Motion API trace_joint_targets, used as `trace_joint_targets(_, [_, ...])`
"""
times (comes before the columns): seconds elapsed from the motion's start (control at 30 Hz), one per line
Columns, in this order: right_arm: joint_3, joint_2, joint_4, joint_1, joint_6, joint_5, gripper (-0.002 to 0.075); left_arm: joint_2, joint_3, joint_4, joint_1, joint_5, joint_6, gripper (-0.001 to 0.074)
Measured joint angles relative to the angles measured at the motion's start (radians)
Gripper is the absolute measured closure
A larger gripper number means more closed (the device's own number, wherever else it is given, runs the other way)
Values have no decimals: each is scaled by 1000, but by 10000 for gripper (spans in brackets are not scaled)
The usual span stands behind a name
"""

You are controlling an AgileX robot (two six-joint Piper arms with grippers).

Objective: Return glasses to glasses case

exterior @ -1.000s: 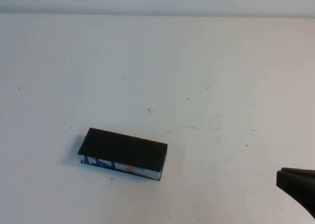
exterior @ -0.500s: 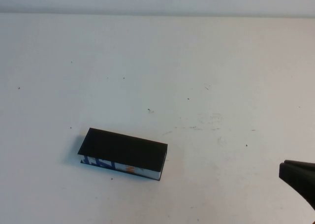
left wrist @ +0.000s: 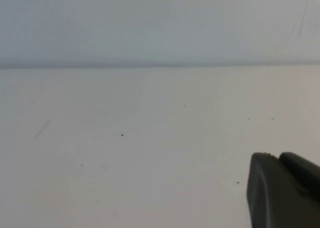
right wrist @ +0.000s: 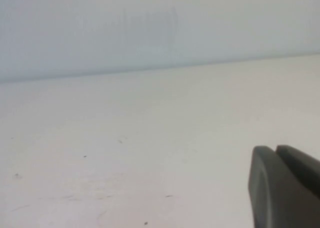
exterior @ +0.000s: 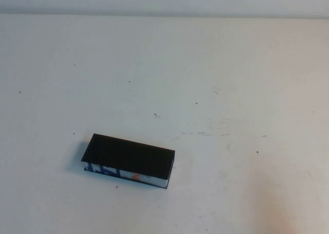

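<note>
The glasses case (exterior: 128, 159) lies closed on the white table, left of centre near the front, its black flap on top and its blue, orange and white patterned side (exterior: 121, 173) facing me. No glasses show in any view. Neither arm appears in the high view. In the left wrist view my left gripper (left wrist: 276, 155) hovers over bare table, fingers pressed together and holding nothing. My right gripper (right wrist: 275, 149) shows in the right wrist view, also shut and empty, over bare table.
The white table (exterior: 216, 79) carries only small dark specks and faint scuff marks (exterior: 218, 125). A pale wall runs along its far edge (exterior: 164, 14).
My right gripper, seen at the high view's lower right edge earlier, has drawn back out of that view. The case has not moved.
</note>
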Motion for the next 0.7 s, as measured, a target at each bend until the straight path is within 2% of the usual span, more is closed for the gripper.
trace_joint_targets(0.13, [61,-147,0,-73,0,43,737,0,0,0,0,0,0,738])
trace_joint_targets(0.23, [67,-230,0,-85,0,133,737,0,0,0,0,0,0,738])
trace_joint_targets(0.47, [67,-243,-2,-102,0,409,737,-1,0,0,0,0,0,738])
trace_joint_targets(0.7, [67,-243,-2,-103,0,425,737,-1,0,0,0,0,0,738])
